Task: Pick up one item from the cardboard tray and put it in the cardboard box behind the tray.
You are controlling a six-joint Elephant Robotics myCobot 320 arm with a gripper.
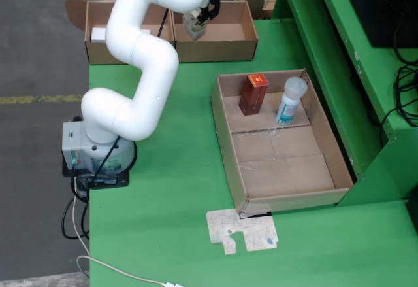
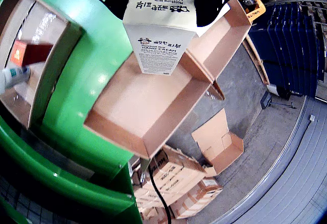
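Overhead, the gripper (image 1: 198, 20) clamps a hand cream carton (image 2: 159, 27) upright above the empty cardboard box (image 1: 230, 42) — poised for release, clear of the tray (image 1: 225, 136).

High fixed view overlooks table; claw-mounted view looks down, sharing the cardboard box (image 1: 215, 42).

Even, bright overhead light; the cardboard tray (image 1: 277, 136) casts only soft shadows inside its walls. The gripper-mounted view bends strongly at its edges, with slight blur there.
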